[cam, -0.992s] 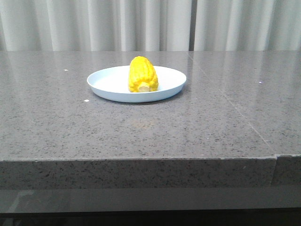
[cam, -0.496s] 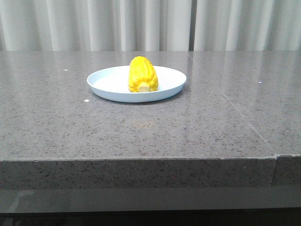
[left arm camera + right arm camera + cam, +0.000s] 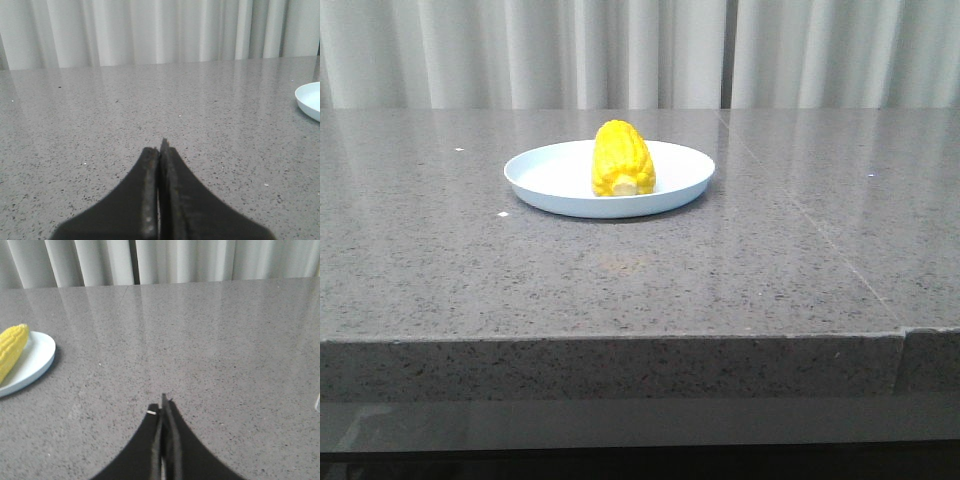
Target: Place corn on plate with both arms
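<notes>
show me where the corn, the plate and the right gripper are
corn (image 3: 622, 158), front view, middle of the cob.
plate (image 3: 552, 176), front view, bare left part of its floor.
right gripper (image 3: 164, 412), right wrist view, tips of its closed fingers.

Illumination is bright, even and diffuse. The polished desk (image 3: 620, 290) carries pale vertical reflections of the curtain (image 3: 620, 50) across its far half. A thin soft shadow lies under the plate (image 3: 560, 185). Both wrist views render the dark fingers (image 3: 150, 200) blurred; the front view is sharp throughout.

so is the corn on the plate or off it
On it: the corn lies on its side inside the plate, pale cut end toward the camera, neither hand touching it.
</notes>
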Robot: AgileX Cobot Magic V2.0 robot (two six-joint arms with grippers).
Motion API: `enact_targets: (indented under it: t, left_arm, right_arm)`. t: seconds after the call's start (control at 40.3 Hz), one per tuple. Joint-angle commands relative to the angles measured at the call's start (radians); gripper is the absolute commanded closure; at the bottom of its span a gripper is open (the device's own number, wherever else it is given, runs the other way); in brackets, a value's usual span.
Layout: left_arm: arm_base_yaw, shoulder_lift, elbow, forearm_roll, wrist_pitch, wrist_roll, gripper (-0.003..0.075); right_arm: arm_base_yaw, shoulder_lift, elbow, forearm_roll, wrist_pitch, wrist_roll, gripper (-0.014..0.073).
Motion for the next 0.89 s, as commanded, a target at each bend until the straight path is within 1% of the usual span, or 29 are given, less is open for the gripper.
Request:
enact_targets:
  t: [0.0,0.074,0.149,0.273,0.446,0.471,0.496,0.57,0.868]
  left_arm:
    - [0.000,-0.021,0.002,-0.005,-0.085,-0.003,0.0741]
    - [0.000,-0.021,0.002,-0.005,-0.085,-0.003,0.0741]
    - [0.000,-0.021,0.002,-0.005,-0.085,-0.003,0.0741]
    - [0.000,-0.021,0.002,-0.005,-0.085,-0.003,0.0741]
    - [0.000,-0.021,0.002,-0.005,-0.085,-0.003,0.0741]
    - [0.000,-0.021,0.002,-0.005,-0.085,-0.003,0.0741]
    - [0.000,-0.021,0.002,-0.005,-0.085,-0.003,0.0741]
    - [0.000,-0.021,0.002,-0.005,-0.085,-0.003,0.0741]
    - [0.000,-0.021,0.002,-0.005,-0.085,-0.003,0.0741]
  right_arm:
    - [-0.003,-0.010,0.029,0.030,-0.147,-0.068,0.0715]
    - [-0.005,-0.040,0.096,0.067,-0.222,-0.111,0.0715]
    - [-0.021,-0.072,0.167,0.086,-0.275,-0.115,0.0715]
    - [-0.053,-0.130,0.264,0.110,-0.273,-0.115,0.0715]
    - [-0.055,-0.203,0.362,0.145,-0.275,-0.115,0.0715]
    - [-0.056,-0.214,0.368,0.155,-0.271,-0.115,0.0715]
    - [-0.056,-0.221,0.365,0.160,-0.235,-0.115,0.0715]
    - [-0.056,-0.240,0.365,0.161,-0.219,-0.115,0.0715]
    - [-0.056,-0.243,0.365,0.161,-0.215,-0.115,0.0715]
